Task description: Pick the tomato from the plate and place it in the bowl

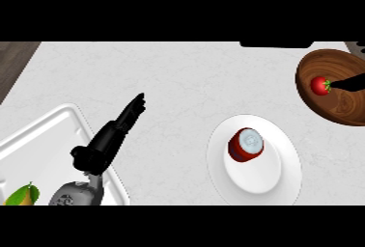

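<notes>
- While the left hand point(114, 132) rests with straight fingers at 8 o'clock, the tomato point(320, 86) sits inside the brown bowl point(335, 108) at 2 o'clock.
- Right hand point(351, 83) touches the tomato; I cannot tell its fingers.
- White plate point(274, 178) at 5 o'clock holds a red can.

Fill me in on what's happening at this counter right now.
The right robot hand reaches in from the right edge over the wooden bowl, its fingertips at the tomato, which sits inside the bowl. On the white plate a red can is left. The left robot hand rests open, fingers straight, beside the white tray, where a pear shows.
</notes>
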